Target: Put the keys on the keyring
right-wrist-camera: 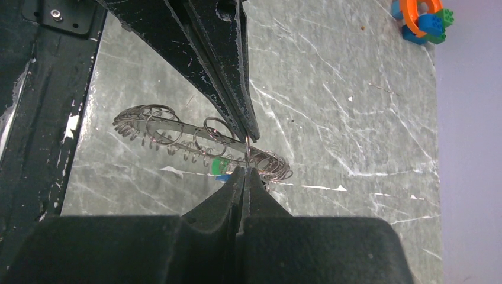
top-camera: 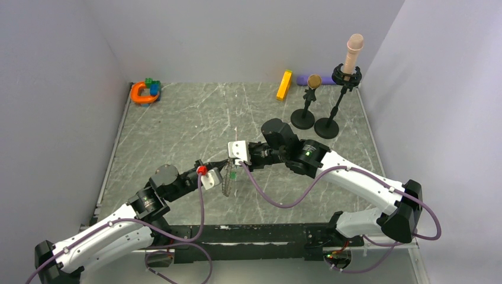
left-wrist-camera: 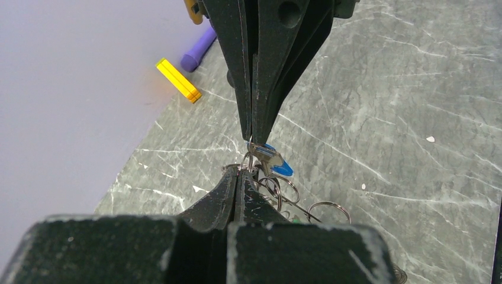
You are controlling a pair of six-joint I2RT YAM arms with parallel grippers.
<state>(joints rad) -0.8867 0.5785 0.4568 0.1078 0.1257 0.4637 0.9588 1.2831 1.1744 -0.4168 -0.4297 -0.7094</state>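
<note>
My left gripper [left-wrist-camera: 238, 173] clamps the keyring [right-wrist-camera: 180, 131]; my right gripper [right-wrist-camera: 246, 170], pinched shut on the blue key [left-wrist-camera: 278, 166], meets it tip to tip.

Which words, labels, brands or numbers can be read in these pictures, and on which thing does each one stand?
None: no view shows any text that can be read.
The yellow bar, the orange horseshoe toy and the keyring carry no visible print.
Any marking elsewhere is too small or blurred to tell.
</note>
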